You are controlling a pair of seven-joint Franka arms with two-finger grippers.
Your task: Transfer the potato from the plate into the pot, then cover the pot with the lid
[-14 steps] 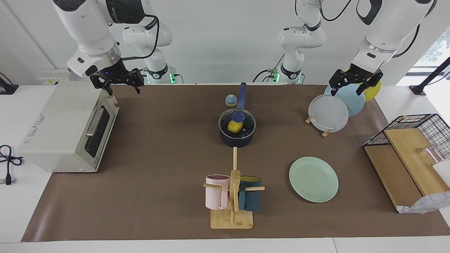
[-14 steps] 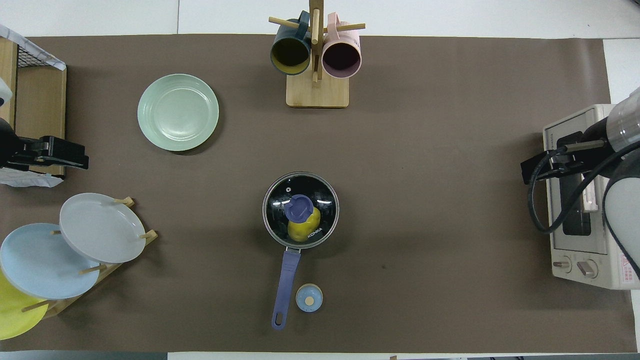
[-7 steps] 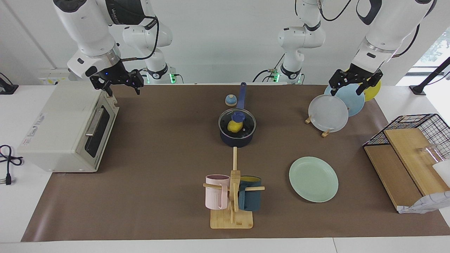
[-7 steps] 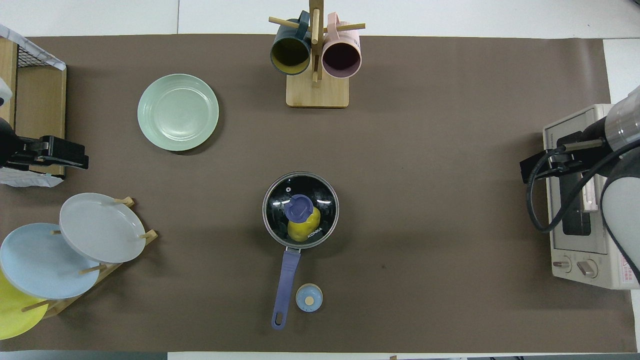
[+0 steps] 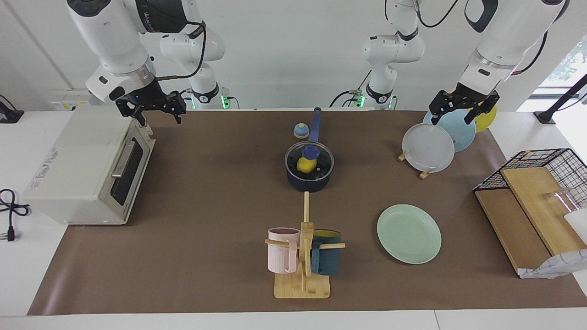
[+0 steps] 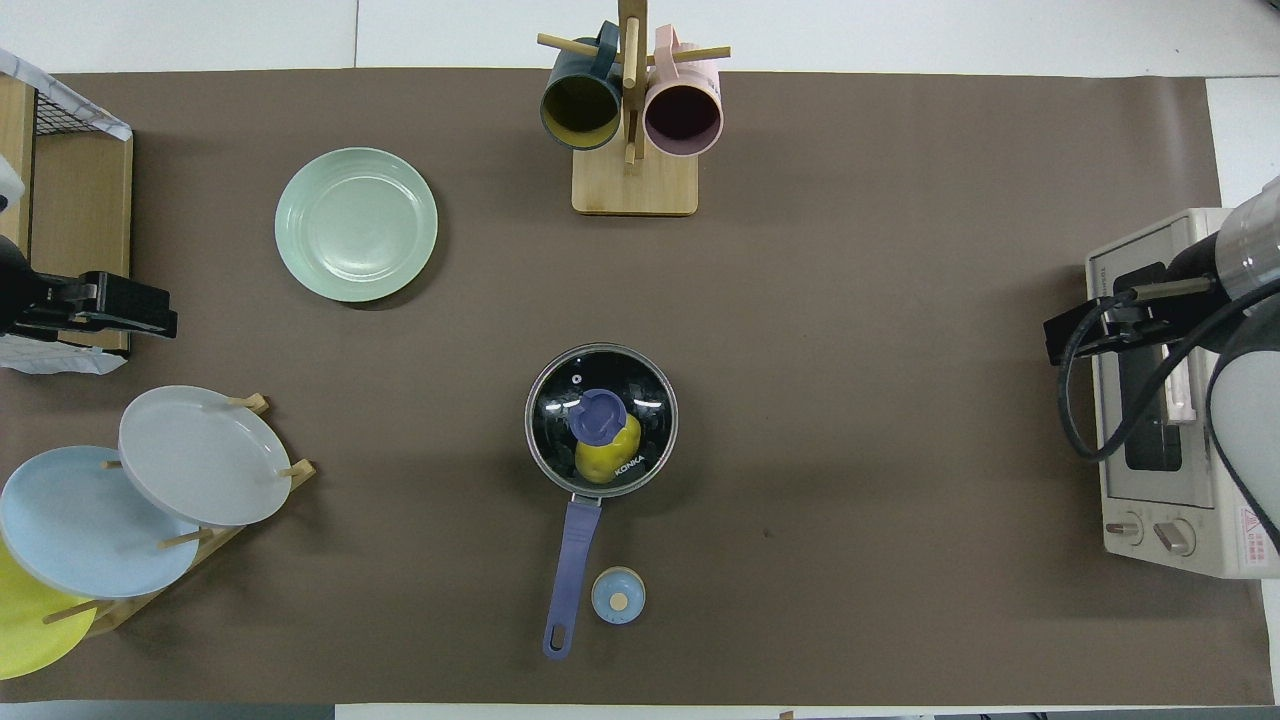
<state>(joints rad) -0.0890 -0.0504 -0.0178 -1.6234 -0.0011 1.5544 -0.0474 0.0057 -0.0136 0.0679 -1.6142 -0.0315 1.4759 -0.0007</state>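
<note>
We judge the task complete as far as these views show: the potato [image 6: 607,457] lies inside the pot [image 5: 308,179], seen through the lid [image 6: 645,385], which sits level on the pot's rim, and the plate [image 6: 356,224] is bare, flat on the table [image 6: 900,300], farther from the robots than the pot and toward the left arm's end. Nothing appears left except for the arms to wait. The left gripper [image 5: 459,108] hangs near the upright plates in the rack [image 5: 427,147], its fingers spread and holding nothing; the right gripper [image 5: 154,107] hangs over the corner of the toaster oven [image 5: 78,165], fingers likewise spread and empty. Both are well apart from the pot. On materials: the potato is a lumpy oval, bright yellow with a glossy plastic sheen. The lid is clear glass with a thin metal rim, a rounded blue knob at its centre and a small printed mark near the edge. The pot is dark navy outside, black inside, with a long straight blue handle pointing toward the robots and pierced by a hanging slot at its end. The plate is pale mint, smooth and glossy, with a shallow stepped rim. A brown paper-like mat covers the table.
</note>
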